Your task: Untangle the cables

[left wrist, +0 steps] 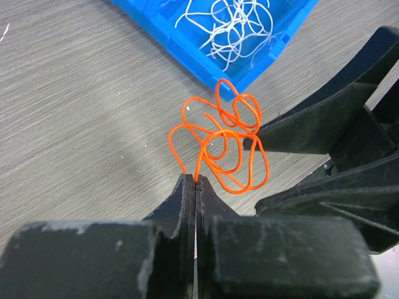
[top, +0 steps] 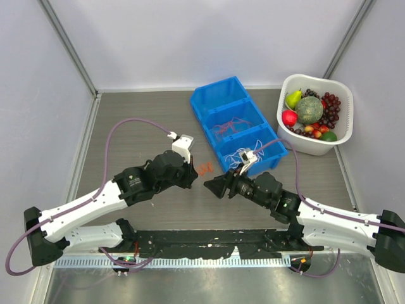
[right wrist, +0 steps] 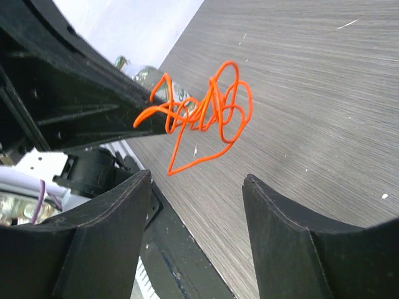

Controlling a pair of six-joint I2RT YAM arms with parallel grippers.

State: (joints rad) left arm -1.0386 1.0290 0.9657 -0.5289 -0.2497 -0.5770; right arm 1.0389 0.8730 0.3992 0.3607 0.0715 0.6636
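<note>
A small curly orange-red cable [top: 204,168] hangs in a tangle above the table between the two grippers. My left gripper [top: 195,175] is shut on one strand of it; the left wrist view shows the cable [left wrist: 221,146] rising from the closed tips of that gripper [left wrist: 196,179]. My right gripper [top: 212,185] is open and empty, facing the tangle from the right. In the right wrist view the cable [right wrist: 199,115] hangs just beyond the spread tips of the right gripper [right wrist: 196,177]. A white cable [left wrist: 234,25] lies curled in the nearest bin compartment. A pinkish cable [top: 228,126] lies in the middle compartment.
A blue three-compartment bin [top: 197,101] stands behind the grippers at centre right. A white basket [top: 316,149] of toy fruit stands at the back right. The right gripper's black fingers [left wrist: 312,128] fill the right side of the left wrist view.
</note>
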